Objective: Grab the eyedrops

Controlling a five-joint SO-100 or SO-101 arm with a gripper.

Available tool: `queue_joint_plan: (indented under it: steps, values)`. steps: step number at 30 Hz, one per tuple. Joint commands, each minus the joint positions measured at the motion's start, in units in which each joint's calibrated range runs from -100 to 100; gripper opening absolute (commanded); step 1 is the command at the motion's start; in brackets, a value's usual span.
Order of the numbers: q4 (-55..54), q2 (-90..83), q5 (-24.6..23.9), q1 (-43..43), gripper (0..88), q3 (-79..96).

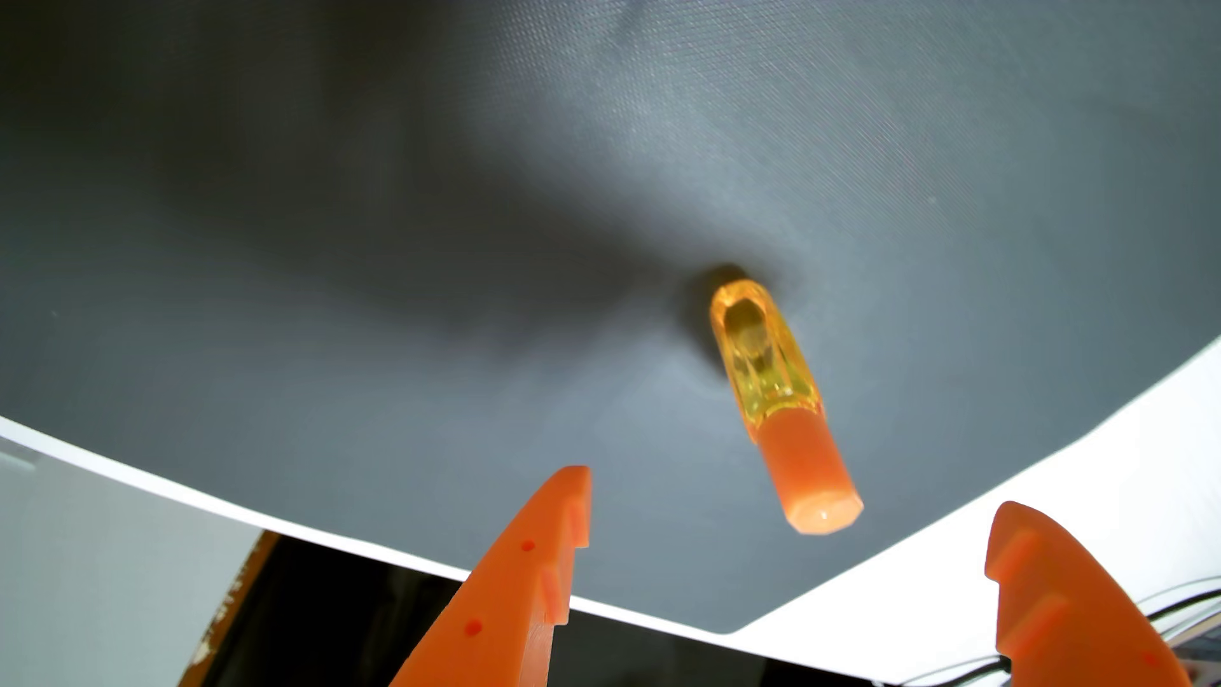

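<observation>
In the wrist view the orange gripper (786, 522) is hanging spread wide and empty while the eyedrops bottle (779, 396) is standing on the gray mat (330, 264), its orange cap pointing up between the fingertips.

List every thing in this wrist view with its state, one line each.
Eyedrops: standing on the mat, orange cap on, free of the gripper.
Gripper: open, fingers spread wide, holding nothing, the eyedrops' cap seen between its tips.
Mat: dark grey, lying flat, bare apart from the eyedrops.
</observation>
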Motion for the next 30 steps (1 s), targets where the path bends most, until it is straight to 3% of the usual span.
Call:
queue_joint_plan:
  steps: [1,9,18,24,30]
  values:
    - [-2.0,2.5,0.4,-0.1,33.7,-3.3]
    - [-8.8,10.7,0.5,-0.1,32.9,-3.3]
    - [-8.8,12.7,0.4,-0.1,32.9,-4.4]
    - [-8.8,12.7,-0.6,-0.1,20.8,-4.3]
    - [-8.8,12.8,-0.8,-0.1,19.6,-2.9]
